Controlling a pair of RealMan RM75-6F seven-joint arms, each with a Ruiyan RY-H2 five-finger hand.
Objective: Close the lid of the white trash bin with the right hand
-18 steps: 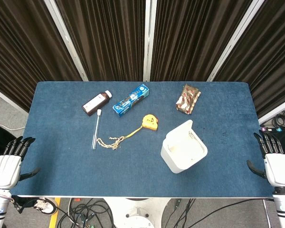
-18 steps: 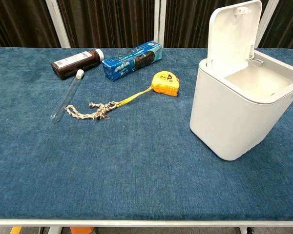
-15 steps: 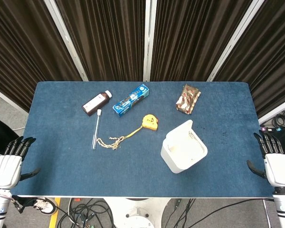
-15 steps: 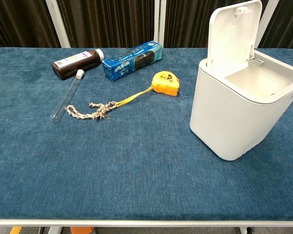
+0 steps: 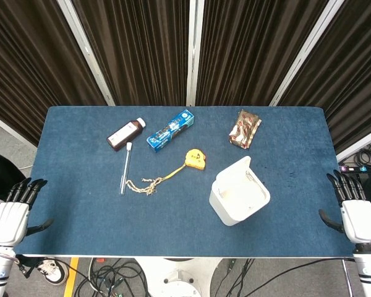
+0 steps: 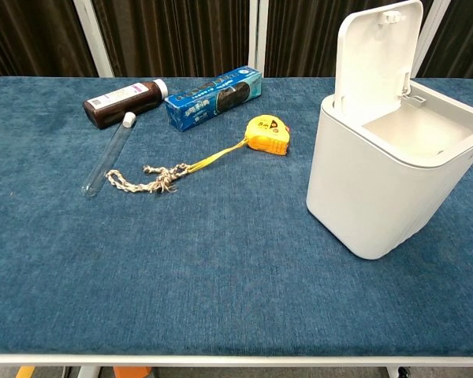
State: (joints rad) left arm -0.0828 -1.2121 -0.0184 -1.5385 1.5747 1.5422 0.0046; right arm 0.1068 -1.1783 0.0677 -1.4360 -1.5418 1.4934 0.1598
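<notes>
The white trash bin [image 5: 238, 197] [image 6: 382, 185] stands on the blue table, right of centre and toward the front. Its lid [image 6: 376, 52] is up, hinged at the far-left side, and the inside looks empty. My right hand [image 5: 354, 210] hangs off the table's right front corner, fingers apart, holding nothing, well to the right of the bin. Off the left front corner, my left hand [image 5: 11, 212] is also spread and empty. Neither hand shows in the chest view.
On the far half of the table [image 5: 74, 204] lie a brown bottle [image 5: 126, 134], a blue toothpaste box [image 5: 170, 129], a glass tube [image 5: 125, 167], a yellow tape measure [image 5: 196, 159] with a frayed cord [image 5: 145, 185], and a snack packet [image 5: 244, 129].
My right hand has shifted slightly left toward the table edge. The bin, its lid and the left hand have not moved.
</notes>
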